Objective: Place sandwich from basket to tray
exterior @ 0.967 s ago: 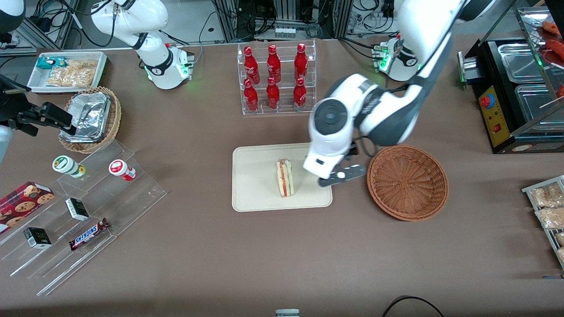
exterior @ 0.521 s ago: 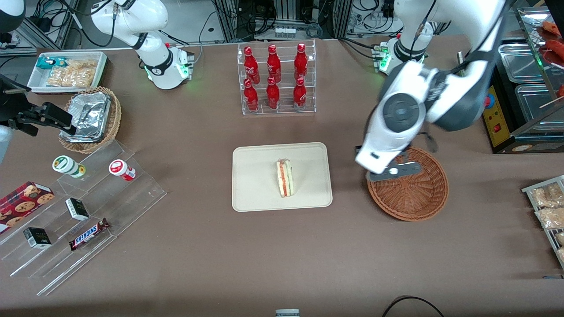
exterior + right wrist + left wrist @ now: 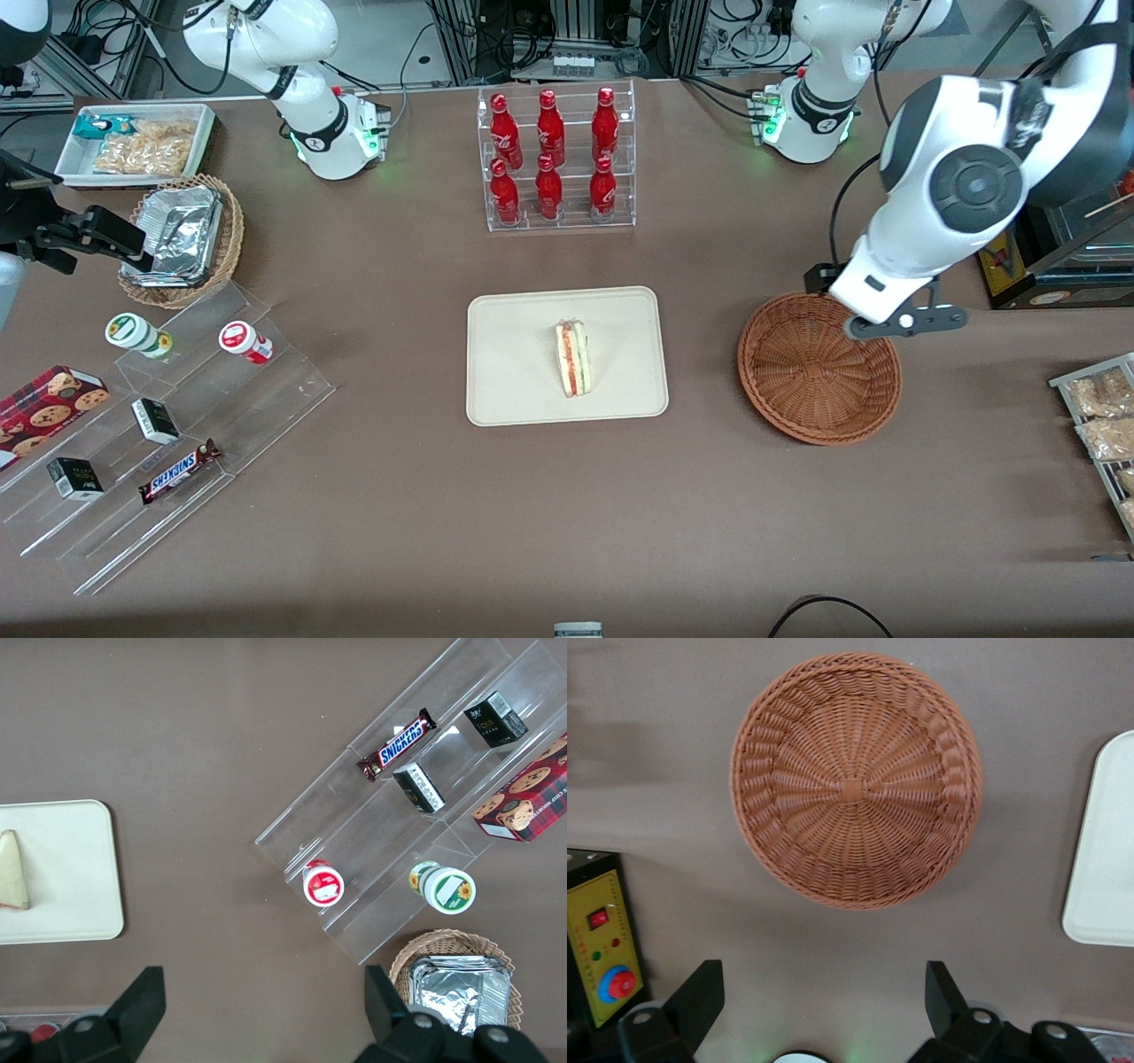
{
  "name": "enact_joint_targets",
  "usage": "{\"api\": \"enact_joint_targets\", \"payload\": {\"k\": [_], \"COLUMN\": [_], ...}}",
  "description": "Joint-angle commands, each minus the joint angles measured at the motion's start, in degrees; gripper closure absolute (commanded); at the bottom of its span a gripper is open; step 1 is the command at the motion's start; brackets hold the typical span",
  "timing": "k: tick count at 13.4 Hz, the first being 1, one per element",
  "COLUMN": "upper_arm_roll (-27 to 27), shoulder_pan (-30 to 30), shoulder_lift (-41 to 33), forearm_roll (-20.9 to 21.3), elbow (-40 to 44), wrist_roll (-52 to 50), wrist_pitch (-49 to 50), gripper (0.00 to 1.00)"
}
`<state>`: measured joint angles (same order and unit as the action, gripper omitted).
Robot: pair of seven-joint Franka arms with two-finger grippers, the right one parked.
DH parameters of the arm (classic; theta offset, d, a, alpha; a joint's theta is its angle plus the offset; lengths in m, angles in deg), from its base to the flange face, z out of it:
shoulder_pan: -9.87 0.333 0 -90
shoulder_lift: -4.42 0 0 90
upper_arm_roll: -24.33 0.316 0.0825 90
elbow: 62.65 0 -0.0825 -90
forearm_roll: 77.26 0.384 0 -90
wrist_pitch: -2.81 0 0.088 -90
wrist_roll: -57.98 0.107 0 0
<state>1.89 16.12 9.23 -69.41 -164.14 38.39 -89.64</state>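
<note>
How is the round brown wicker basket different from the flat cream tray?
The reddish-brown woven wicker basket is round; the cream-beige plastic tray is a rectangle with rounded corners. The basket is a bowl with sloping woven walls; the tray is flat with a low rim. The basket holds nothing; the tray carries the triangular sandwich wedge. Both sit on the brown table. The left arm's tool hangs open above the basket's rim, toward the working arm's end.

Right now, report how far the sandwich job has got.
Done: the sandwich stands on the tray, and the basket holds nothing, as the left wrist view confirms. In hand: nothing; the gripper is open, carries nothing and hangs above the basket's rim on the side toward the working arm's end of the table. Left: nothing of the placement itself seems to remain.
</note>
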Motion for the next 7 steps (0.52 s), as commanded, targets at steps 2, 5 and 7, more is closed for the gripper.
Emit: {"api": "enact_joint_targets", "payload": {"k": [2,5,7], "upper_arm_roll": [-0.41,-0.24,2.03], "shoulder_pan": [3.67,4.90,4.73], "shoulder_lift": [-5.24,-7.08,-8.23], "forearm_roll": [-3.20,-3.20,-3.20], "elbow": [-1.42,-0.90,-0.20], "wrist_roll": [6.92,7.28,9.81], "wrist_pitch": [2.71,3.85,5.60], "gripper": [0.00,0.00,0.00]}}
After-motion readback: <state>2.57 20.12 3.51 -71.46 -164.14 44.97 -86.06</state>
